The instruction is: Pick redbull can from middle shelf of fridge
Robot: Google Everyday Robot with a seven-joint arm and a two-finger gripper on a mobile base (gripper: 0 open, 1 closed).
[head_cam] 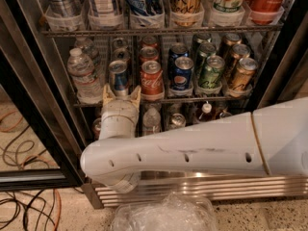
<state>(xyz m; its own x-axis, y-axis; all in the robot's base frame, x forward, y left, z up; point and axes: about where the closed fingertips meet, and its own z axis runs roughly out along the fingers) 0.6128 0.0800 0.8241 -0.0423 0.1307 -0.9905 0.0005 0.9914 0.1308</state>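
Fingers [107, 93] of the cream plastic two-finger gripper [121, 91] stand apart, tips pointing into the black-framed glass-door fridge [48, 134]. Straight ahead and slightly above them, the slim blue-and-silver redbull can [118, 75] stands upright at the front of the metal wire middle shelf [187, 99]. It sits between a ribbed clear water bottle [83, 76] and a smooth red Coke can [151, 78].
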